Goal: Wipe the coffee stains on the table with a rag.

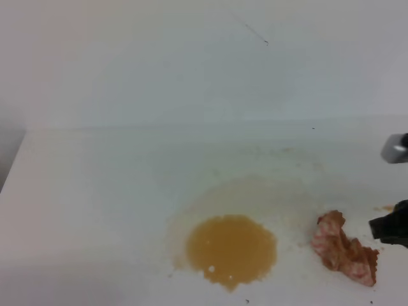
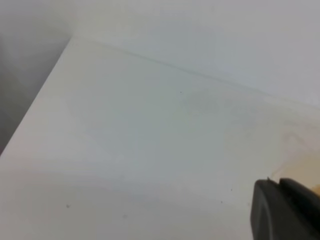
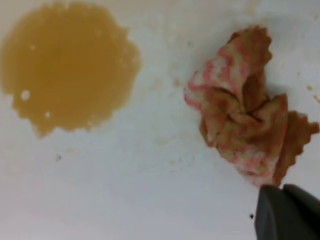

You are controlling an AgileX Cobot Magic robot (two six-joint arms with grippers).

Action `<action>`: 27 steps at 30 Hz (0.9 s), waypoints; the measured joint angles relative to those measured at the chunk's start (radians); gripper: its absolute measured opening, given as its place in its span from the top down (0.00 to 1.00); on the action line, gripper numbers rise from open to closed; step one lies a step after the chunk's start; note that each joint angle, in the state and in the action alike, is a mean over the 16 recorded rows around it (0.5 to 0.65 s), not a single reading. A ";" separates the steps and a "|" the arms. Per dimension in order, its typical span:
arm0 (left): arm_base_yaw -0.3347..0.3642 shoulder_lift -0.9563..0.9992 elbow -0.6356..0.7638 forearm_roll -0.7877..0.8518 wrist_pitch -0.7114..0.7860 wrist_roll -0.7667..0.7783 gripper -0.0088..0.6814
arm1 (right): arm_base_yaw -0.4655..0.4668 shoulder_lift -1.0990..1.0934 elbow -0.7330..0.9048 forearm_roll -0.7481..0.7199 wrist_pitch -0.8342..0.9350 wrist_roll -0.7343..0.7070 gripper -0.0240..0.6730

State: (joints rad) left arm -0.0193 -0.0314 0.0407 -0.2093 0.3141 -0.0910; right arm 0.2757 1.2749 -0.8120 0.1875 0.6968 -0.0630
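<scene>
The large amber-brown coffee stain [image 1: 231, 250] lies roundish on the white table [image 1: 95, 191], inside a wider faint tan ring. It also shows in the right wrist view [image 3: 65, 65]. A small tan blotch [image 1: 386, 208] lies at the far right. The rag [image 1: 344, 250], a crumpled pink-and-white wad with brown staining, lies to the right of the stain and apart from it; it also shows in the right wrist view [image 3: 247, 125]. My right gripper [image 1: 390, 227] is just right of the rag, not touching it. Only one dark finger [image 3: 287, 214] shows. One finger [image 2: 285, 212] of my left gripper shows over bare table.
A white wall [image 1: 191, 57] rises behind the table. The table's left edge [image 1: 16, 159] drops off to a dark gap. A grey arm part [image 1: 395, 148] shows at the right edge. A faint tan smear [image 2: 300, 160] shows in the left wrist view.
</scene>
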 joint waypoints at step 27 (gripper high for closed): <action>0.000 0.000 0.000 0.000 0.000 -0.001 0.99 | 0.242 0.430 -0.204 -0.319 -0.067 0.332 0.42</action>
State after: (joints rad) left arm -0.0193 -0.0314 0.0407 -0.2093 0.3143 -0.0920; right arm 0.5178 1.7051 -1.0155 -0.1310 0.6300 0.2694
